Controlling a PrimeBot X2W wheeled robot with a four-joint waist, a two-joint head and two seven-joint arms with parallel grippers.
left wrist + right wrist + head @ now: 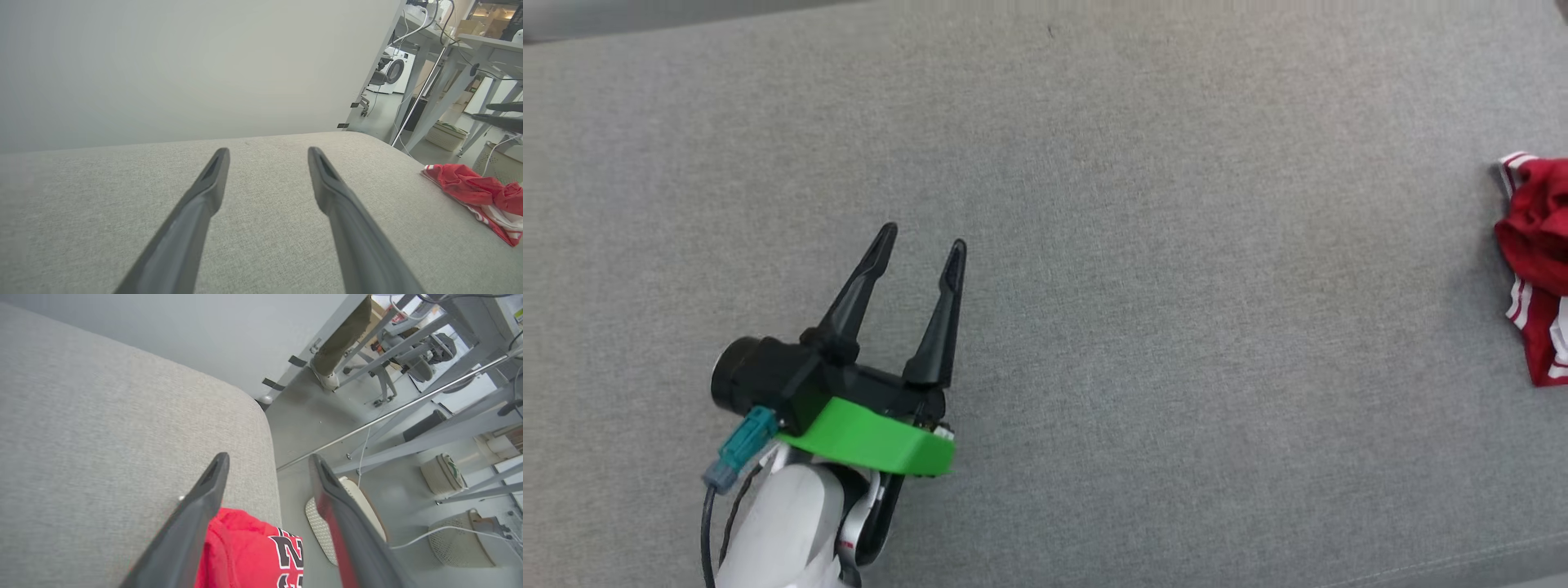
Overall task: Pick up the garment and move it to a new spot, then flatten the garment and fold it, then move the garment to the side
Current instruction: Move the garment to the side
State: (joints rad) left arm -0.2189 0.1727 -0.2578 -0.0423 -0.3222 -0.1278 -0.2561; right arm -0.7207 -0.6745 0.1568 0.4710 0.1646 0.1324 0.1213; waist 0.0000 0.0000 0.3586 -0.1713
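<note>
Left gripper (922, 239) wide open, garment (1539, 237) crumpled at the far right

Over on the left, the left gripper hangs low above the grey upholstered surface (1176, 245), its two dark fingers spread apart and holding nothing. Well off to its right, the garment lies in a rumpled red heap at the surface's right end. Striped trim shows along its edge, and part of a black, white-outlined number faces up. The right gripper (268, 457) hovers directly above that heap, fingers parted just as wide and clamping nothing, with the cloth below the gap. Past the rounded corner, pale woven baskets (445, 473) stand on the floor (298, 416), and a person's shoe (327, 380) shows beside grey table legs.
</note>
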